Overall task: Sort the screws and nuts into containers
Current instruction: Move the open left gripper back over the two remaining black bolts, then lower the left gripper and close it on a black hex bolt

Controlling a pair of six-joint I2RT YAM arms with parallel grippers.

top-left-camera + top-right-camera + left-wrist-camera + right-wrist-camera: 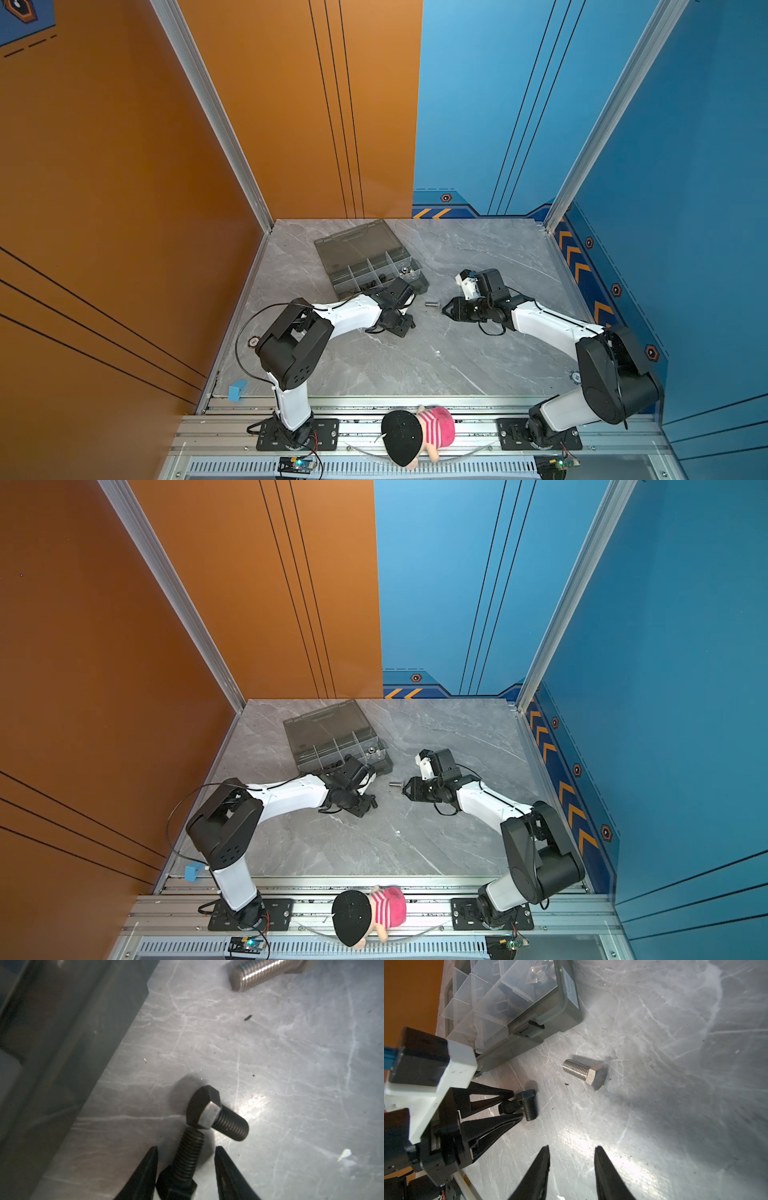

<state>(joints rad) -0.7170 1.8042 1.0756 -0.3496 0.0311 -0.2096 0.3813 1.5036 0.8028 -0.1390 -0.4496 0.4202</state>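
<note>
left gripper (pixel 186 1147): low over the table (pixel 415 365), fingers (pixel 145 1174) apart and straddling black bolt 1. A strip of table shows between the bolt's thread and each finger, so nothing is clamped.
black bolt 1 (pixel 187 1159): lies flat between the left gripper's fingers, head toward the wrist, thread end reaching out past the tips.
black bolt 2 (pixel 220 1118): lies just past the left gripper's tips. Its head touches the thread end of black bolt 1, and its thread angles off to one side.
silver bolt (pixel 583 1073): lies flat on the table ahead of the right gripper's tips, near but apart from them. It is farther out from the left gripper than both black bolts. In both top views it sits between the 2 grippers.
right gripper (pixel 572 1147): fingers apart with only bare table between them, holding nothing. The tips point toward the silver bolt and the left gripper.
case (pixel 357 243): open, lid laid back flat. Its front wall runs just beside the left gripper, on the far side from the arm bases.
cells (pixel 360 272): split by pale dividers. Dark pieces (pixel 374 285) lie in the cells nearest the left gripper and shiny pieces (pixel 407 273) in the end cell nearest the right gripper. They are too small to tell what kind.
</note>
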